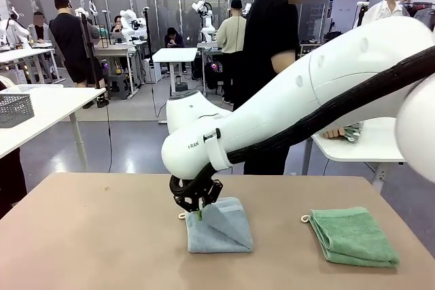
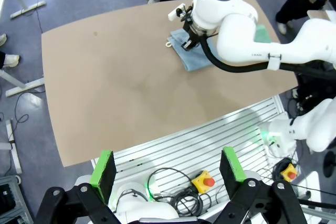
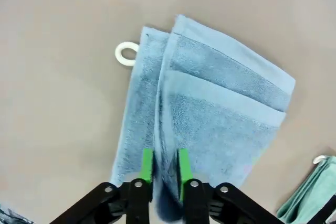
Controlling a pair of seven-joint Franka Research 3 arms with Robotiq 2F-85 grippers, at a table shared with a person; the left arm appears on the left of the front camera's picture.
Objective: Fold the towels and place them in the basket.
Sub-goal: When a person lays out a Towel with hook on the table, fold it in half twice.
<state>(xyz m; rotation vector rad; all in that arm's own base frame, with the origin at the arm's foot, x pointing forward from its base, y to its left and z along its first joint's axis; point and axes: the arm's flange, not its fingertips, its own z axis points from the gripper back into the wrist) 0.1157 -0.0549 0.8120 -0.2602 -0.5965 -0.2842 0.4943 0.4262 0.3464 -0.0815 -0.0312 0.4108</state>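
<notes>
Right gripper [image 3: 163, 169] is positioned low over the blue-grey towel [image 3: 210, 114], with its green pads [image 3: 147, 165] set on either side of a raised edge of the cloth; the pads are narrowly spaced, and whether the fold is pinched or just released cannot be told. In the front view, this gripper [image 1: 198, 210] is seen at the towel's far-left corner. The blue-grey towel is folded into several stacked layers of soft terry pile, with one flap angled diagonally across the top. A small white loop [image 3: 125, 53] projects from one corner and lies flat on the tan table [image 1: 88, 236]. The mint green towel [image 1: 352, 236] is folded and rests on the table, well apart, toward the robot's right. Left gripper [image 2: 168, 169] is held high above the table with its jaws spread wide and nothing between them.
</notes>
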